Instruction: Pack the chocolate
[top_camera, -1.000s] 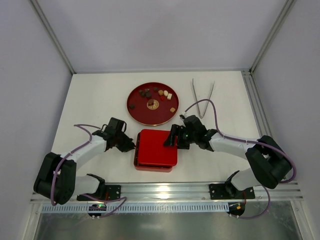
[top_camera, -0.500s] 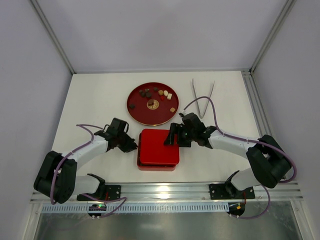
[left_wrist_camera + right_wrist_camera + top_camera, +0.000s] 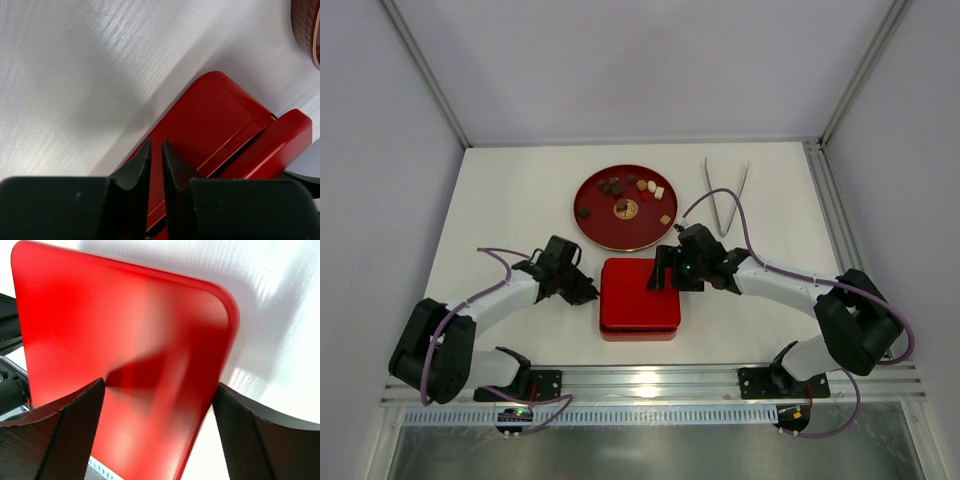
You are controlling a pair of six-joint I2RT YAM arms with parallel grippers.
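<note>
The chocolate (image 3: 612, 187), small dark, brown and cream pieces, lies on a round red plate (image 3: 620, 234) at the back of the table. In front of it stands the square red box (image 3: 640, 300) with its flat red lid (image 3: 125, 330) resting on top. My left gripper (image 3: 590, 293) is shut and empty, its tips (image 3: 156, 148) against the box's left side (image 3: 210, 120). My right gripper (image 3: 661, 272) hangs open over the lid's far right corner. Its fingers (image 3: 65, 435) stand wide apart, one over the lid and one past its edge.
Metal tongs (image 3: 725, 194) lie at the back right, beside the plate. The plate's rim (image 3: 306, 25) shows at the top right of the left wrist view. Grey walls close the table at the back and sides, and a metal rail runs along the near edge.
The box has slid a little to the right with the left gripper behind it. The lid now lies flatter on the box. The right gripper's jaws have spread wider.
</note>
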